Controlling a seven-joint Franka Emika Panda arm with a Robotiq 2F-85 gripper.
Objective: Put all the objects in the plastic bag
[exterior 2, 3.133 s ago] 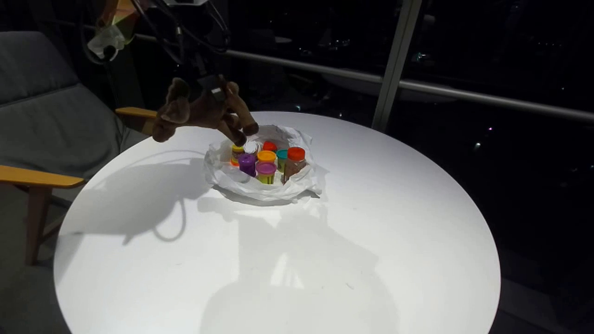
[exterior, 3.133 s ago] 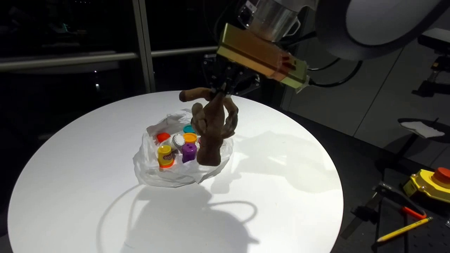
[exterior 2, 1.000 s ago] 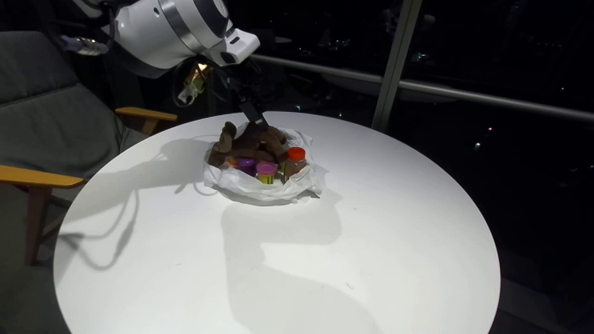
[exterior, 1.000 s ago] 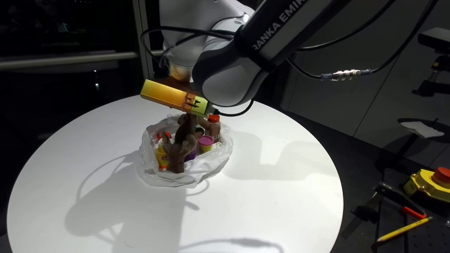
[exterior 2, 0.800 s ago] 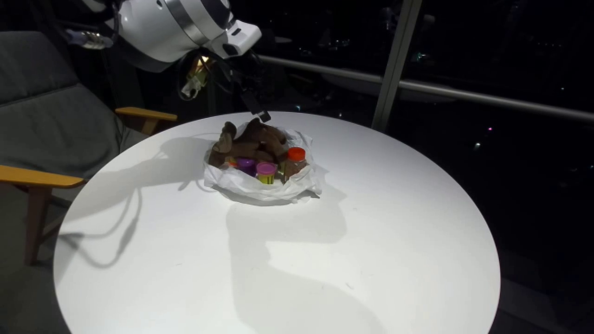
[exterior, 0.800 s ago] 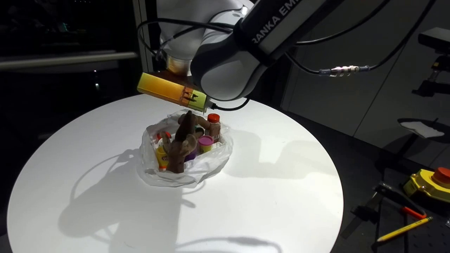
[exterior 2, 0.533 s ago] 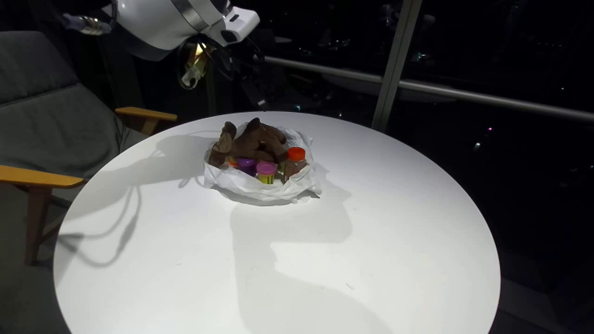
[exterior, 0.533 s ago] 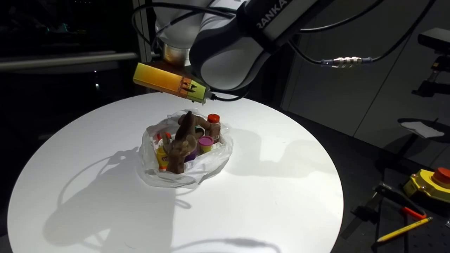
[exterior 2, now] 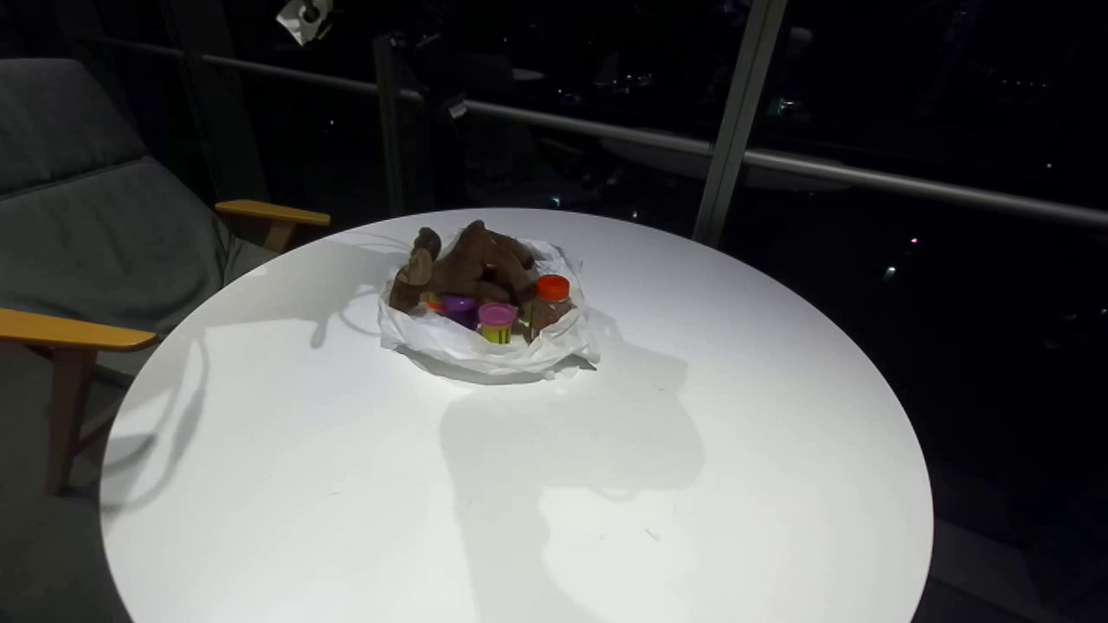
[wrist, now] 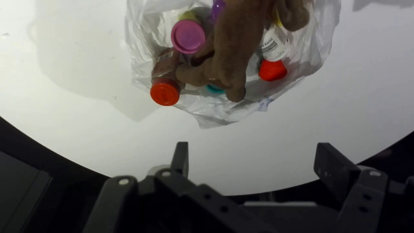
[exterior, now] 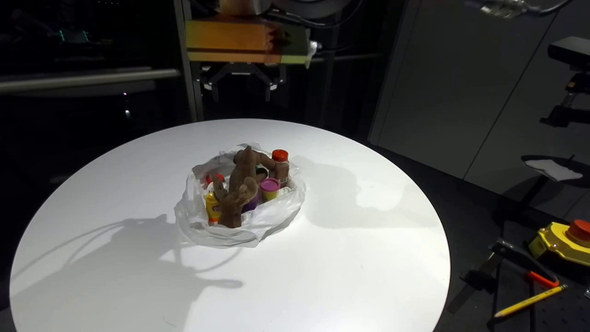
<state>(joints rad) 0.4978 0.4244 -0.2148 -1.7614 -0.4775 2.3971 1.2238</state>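
The white plastic bag (exterior: 276, 219) lies spread on the round table, seen in both exterior views and the wrist view. On top of its contents rests a brown plush toy (exterior: 239, 184), its head at the bag's edge. Around the toy are a red-capped bottle (wrist: 164, 94), a pink-lidded tub (wrist: 188, 36), a yellow tub (exterior: 213, 210), a purple tub (exterior 2: 459, 309), a white container (wrist: 274, 45), a red object (wrist: 272, 70) and a teal lid (wrist: 215, 89), some partly covered. High above the table's far edge my gripper (exterior: 242, 94) stands open, with nothing between its fingertips.
The bag sits on a white round table (exterior: 345, 276). A grey armchair (exterior 2: 95, 199) stands close to its edge, and a window rail (exterior 2: 866, 177) runs behind. At one side lie a red-topped emergency button (exterior: 564, 240) and a yellow pencil (exterior: 530, 300).
The plush toy was carried over the bag, lowered onto the tubs and let go. My gripper has opened and risen well away from it; the toy stays still.
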